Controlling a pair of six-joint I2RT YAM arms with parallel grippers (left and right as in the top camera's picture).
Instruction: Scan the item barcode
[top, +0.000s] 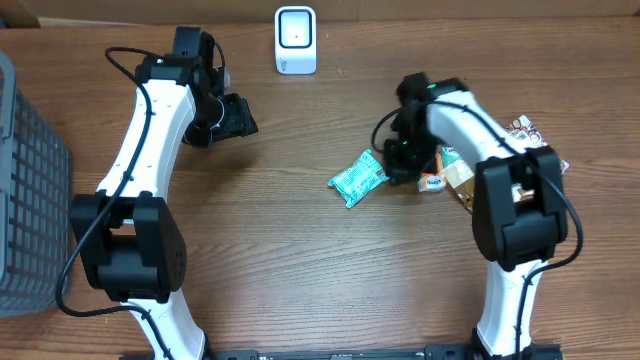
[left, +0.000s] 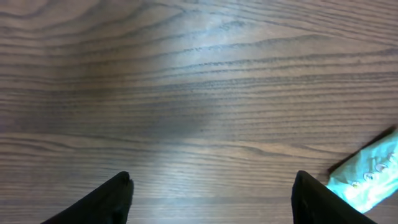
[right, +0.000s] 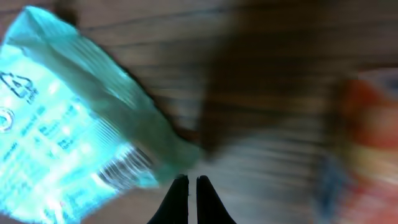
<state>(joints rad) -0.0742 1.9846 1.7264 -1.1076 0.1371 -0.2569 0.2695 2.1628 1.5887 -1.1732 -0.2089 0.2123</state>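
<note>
Closed right claw (right: 192, 180) over wood-grain table (top: 300, 265)

Triangle recycling sign with 4 on teal packet (right: 74, 124); remaining print too blurred to read.

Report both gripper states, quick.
Left gripper: open, empty.
Right gripper: shut at the teal packet's edge; grip cannot be told.

Left hand (left: 211, 200), parted, over wooden table (left: 186, 81); probably a teal packet (left: 371, 177) lower-right.
</note>
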